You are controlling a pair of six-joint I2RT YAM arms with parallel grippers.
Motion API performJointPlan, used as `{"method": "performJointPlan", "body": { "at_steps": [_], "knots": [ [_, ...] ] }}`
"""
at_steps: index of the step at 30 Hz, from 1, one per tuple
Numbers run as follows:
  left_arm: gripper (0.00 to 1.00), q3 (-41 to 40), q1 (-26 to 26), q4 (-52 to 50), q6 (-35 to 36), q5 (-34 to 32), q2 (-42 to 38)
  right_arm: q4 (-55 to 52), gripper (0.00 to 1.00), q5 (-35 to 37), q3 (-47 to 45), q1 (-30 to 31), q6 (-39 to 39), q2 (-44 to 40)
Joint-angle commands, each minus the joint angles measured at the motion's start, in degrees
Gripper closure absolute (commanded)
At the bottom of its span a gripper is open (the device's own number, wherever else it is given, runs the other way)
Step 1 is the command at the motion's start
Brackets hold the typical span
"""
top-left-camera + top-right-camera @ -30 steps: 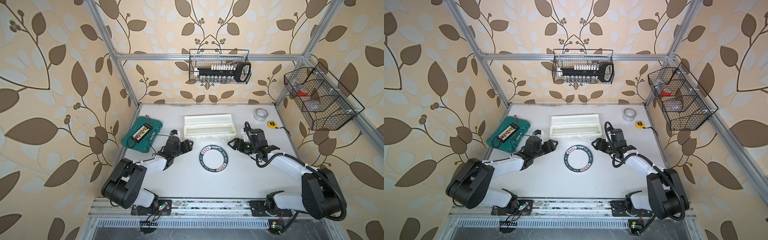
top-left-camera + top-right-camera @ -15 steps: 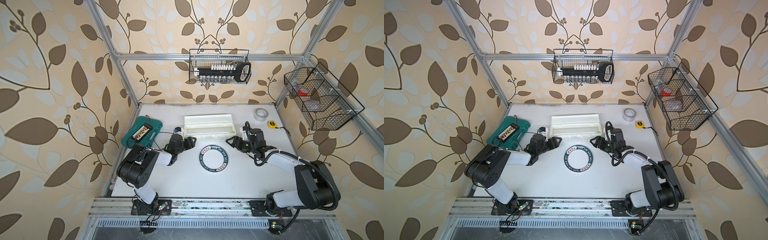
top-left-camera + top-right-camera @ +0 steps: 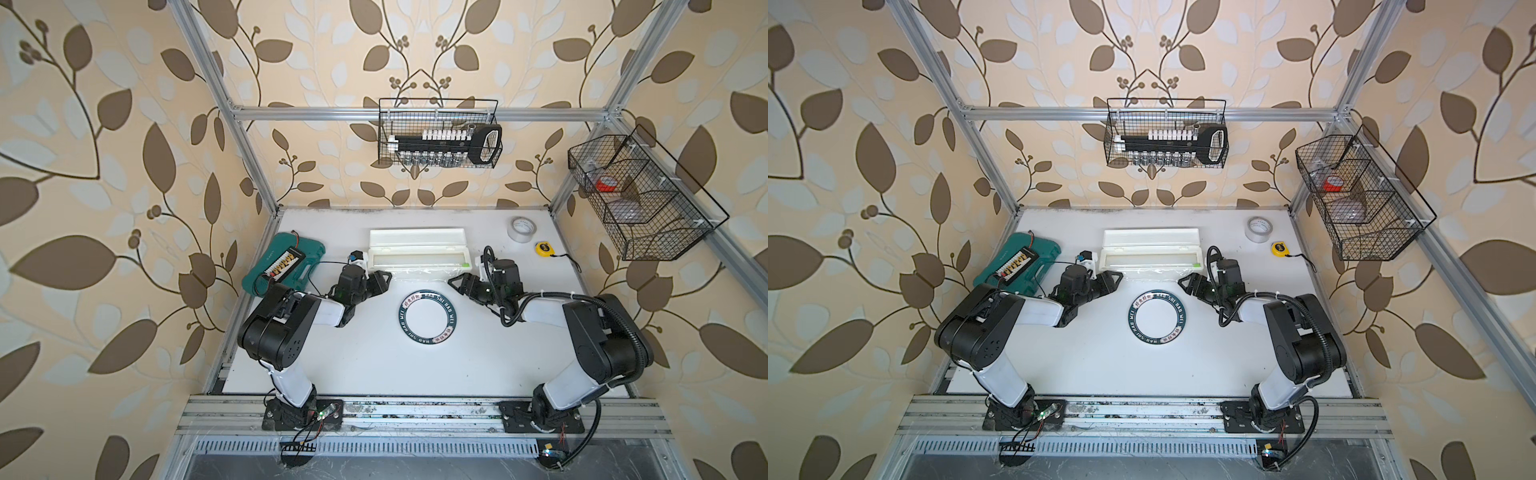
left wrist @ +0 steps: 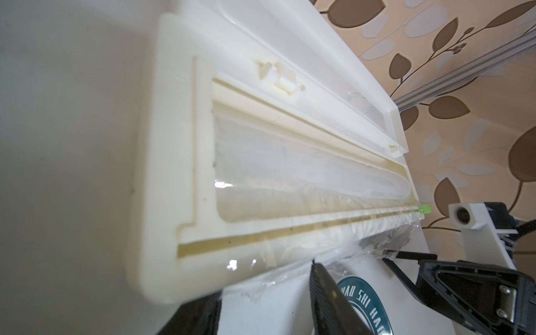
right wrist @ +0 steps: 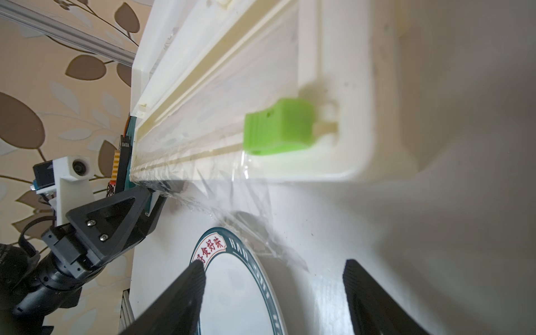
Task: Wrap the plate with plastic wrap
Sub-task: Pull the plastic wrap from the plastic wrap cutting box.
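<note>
**Item 1.** Round plate with white centre and dark green-black lettered rim [image 3: 428, 318]. It lay flat at the centre of both top views, uncovered.

**Item 2.** Thin, transparent, crinkly plastic wrap [image 3: 419, 274]. A short loose flap trailed from the long white rectangular dispenser box [image 3: 417, 253], directly above the plate in the frame. In the right wrist view its edge appeared to reach the plate's near rim.

**Item 3.** Left gripper [image 3: 385, 279], at the flap's left end. Its fingers stood apart with the film's edge between them, not yet pinching.

**Item 4.** Right gripper [image 3: 455, 282], at the flap's right end below the small green tab [image 5: 275, 127]. Its fingers stood wide apart, holding nothing.

**Handling note (judgement).** The step in hand was seizing the flap's two corners. Each pinch would need to go low and well onto the film, not its very fringe. Both arms should then draw evenly toward the lower frame — an unequal pull would likely skew or bunch the sheet.
</note>
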Motion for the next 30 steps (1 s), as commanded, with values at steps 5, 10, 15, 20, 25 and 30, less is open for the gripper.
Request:
{"method": "performJointPlan", "body": {
  "at_steps": [5, 10, 15, 20, 25, 30],
  "knots": [
    [0.64, -0.1, 1.7, 3.3, 0.1, 0.7, -0.2, 12.1, 0.25, 0.7, 0.9, 2.2, 2.0, 4.1],
    [0.68, 0.2, 2.2, 3.4, -0.8, 1.3, 0.2, 13.4, 0.32, 1.2, 1.2, 2.1, 2.4, 6.0],
    [0.72, 0.0, 2.3, 3.8, -1.3, 1.5, 0.3, 13.4, 0.31, 2.3, 1.4, 1.8, 2.5, 6.5],
    [0.73, 0.0, 2.3, 4.3, -2.0, 2.1, 1.1, 13.9, 0.25, 2.8, 0.8, 0.8, 3.6, 8.1],
    [0.75, -0.1, 2.3, 4.8, -2.3, 2.2, 1.7, 16.3, 0.3, -0.2, 2.0, 1.0, 3.6, 9.7],
    [0.79, -0.8, 2.8, 4.4, -3.3, 2.2, 0.3, 18.0, 0.59, -1.5, 0.3, 0.9, 4.4, 8.0]
  ]
}}
